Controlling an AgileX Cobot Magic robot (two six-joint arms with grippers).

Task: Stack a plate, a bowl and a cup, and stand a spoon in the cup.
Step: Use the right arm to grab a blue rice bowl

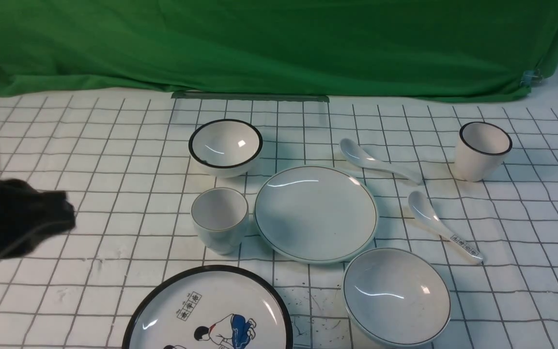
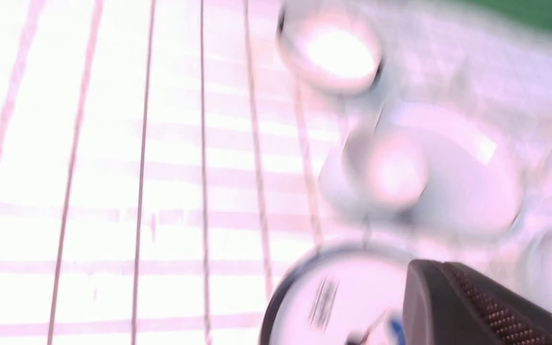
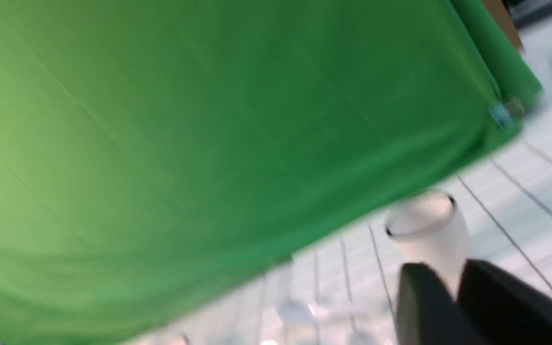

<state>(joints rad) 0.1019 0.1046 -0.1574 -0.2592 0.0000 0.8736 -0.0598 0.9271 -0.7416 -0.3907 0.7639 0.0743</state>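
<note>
Front view: plain spoon (image 1: 378,162) lies on surface (image 1: 526,291) beyond plate (image 1: 316,213), long axis slanting, scoop far-left, handle near-right; cup (image 1: 220,218) upright, left of plate; bowl (image 1: 397,295) near-right of plate; left wrist view: left gripper (image 2: 441,268) shut, empty; right wrist view: right gripper (image 3: 453,287) barely parted, empty.

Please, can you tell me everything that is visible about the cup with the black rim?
The black-rimmed cup is white, handleless, narrowing toward its base, and smooth like ceramic. It stands upright at the far right, beyond the spoon with printed characters. Its mouth is open and its visible inside looks empty. Nothing is seen touching it except the table.
</note>
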